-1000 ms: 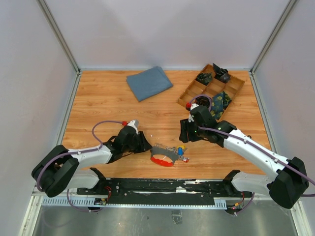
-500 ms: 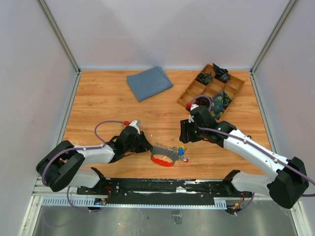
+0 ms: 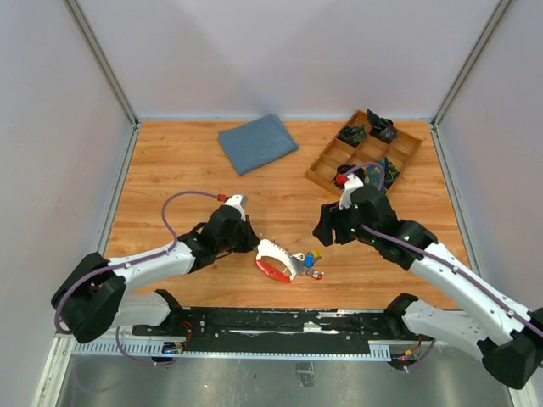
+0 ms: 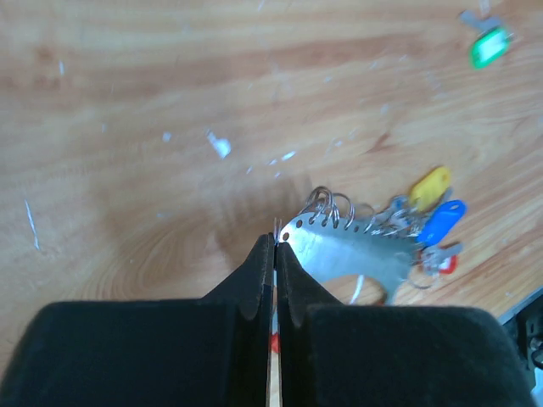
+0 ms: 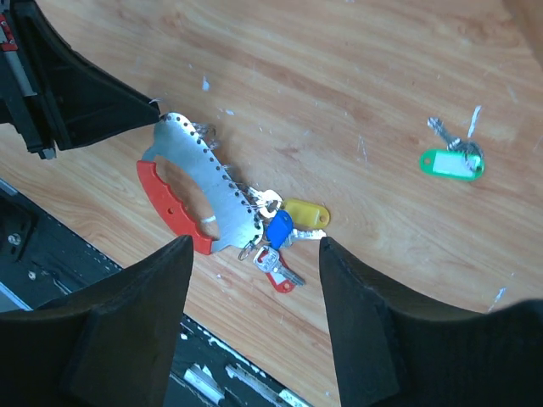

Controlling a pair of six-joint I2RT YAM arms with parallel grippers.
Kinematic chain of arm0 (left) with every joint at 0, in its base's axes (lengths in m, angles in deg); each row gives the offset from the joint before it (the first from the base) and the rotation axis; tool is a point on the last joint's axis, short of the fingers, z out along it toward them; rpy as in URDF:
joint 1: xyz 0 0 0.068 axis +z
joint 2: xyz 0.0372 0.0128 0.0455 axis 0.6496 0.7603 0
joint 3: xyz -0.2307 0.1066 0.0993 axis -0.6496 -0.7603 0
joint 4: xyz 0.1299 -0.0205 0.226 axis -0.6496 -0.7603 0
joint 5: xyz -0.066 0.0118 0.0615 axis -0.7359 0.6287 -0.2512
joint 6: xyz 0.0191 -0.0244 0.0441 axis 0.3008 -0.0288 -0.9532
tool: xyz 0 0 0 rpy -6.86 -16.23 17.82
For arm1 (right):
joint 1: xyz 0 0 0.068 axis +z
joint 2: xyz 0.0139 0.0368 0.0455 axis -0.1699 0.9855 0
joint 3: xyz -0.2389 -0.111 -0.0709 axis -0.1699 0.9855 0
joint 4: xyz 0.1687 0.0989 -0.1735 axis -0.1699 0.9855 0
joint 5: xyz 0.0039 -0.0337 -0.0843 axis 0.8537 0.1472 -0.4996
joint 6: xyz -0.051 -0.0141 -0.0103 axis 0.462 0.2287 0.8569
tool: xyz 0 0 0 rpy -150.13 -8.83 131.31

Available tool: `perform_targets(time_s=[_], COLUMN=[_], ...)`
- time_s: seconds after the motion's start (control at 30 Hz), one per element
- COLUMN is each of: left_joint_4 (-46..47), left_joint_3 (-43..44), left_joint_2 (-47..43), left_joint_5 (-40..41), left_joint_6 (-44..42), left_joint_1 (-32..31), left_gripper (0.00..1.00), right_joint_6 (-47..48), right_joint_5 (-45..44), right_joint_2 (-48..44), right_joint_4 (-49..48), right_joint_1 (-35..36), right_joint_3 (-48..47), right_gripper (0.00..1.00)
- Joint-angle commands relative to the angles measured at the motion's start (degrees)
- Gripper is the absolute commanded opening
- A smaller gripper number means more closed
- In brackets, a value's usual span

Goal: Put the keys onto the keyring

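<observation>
The keyring (image 3: 270, 270) is a red curved loop (image 5: 168, 206) joined to a silver perforated plate (image 5: 201, 181); it lies at the front middle of the table. The keys (image 5: 280, 229) hang in a bunch from the plate's right end, with yellow, blue and red tags; the same keys (image 4: 428, 216) show in the left wrist view. My left gripper (image 3: 252, 246) is shut on the pointed left tip of the plate (image 4: 339, 250), whose thin edge stands between the fingertips (image 4: 265, 254). My right gripper (image 5: 254, 246) hovers open above the keys, touching nothing.
A separate key with a green tag (image 5: 451, 161) lies to the right of the bunch. A folded blue-grey cloth (image 3: 257, 142) and a wooden compartment tray (image 3: 324, 164) holding dark items sit at the back. A black rail (image 3: 280, 322) runs along the near edge.
My left gripper has closed on the plate's tip, and the keyring has tipped and turned with it. My right arm has risen and shifted slightly right, its jaws a little wider.
</observation>
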Motion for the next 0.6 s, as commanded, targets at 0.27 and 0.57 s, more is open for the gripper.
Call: perform_targets(time_s=[0.27,0.57], left_joint_4=[-20.04,-27.7], left_joint_3=[21.31,35.17], left_joint_2=[-8.48,-7.86], left_joint_5=[7.47,8.47], left_joint_6=[-20.99,-35.84], left_joint_1=[-3.56,-11.96], left_gripper=[0.0,0.01], right_joint_6=[5.46,19.17], right_joint_5=[-3.82,6.4], right_joint_2=[-17.81,-25.31], right_joint_4=[-11.88,-11.87], right_joint_1=[-0.74,-0.78], right_joint_3=[6.02,3.13], right_gripper=[0.73,0.82])
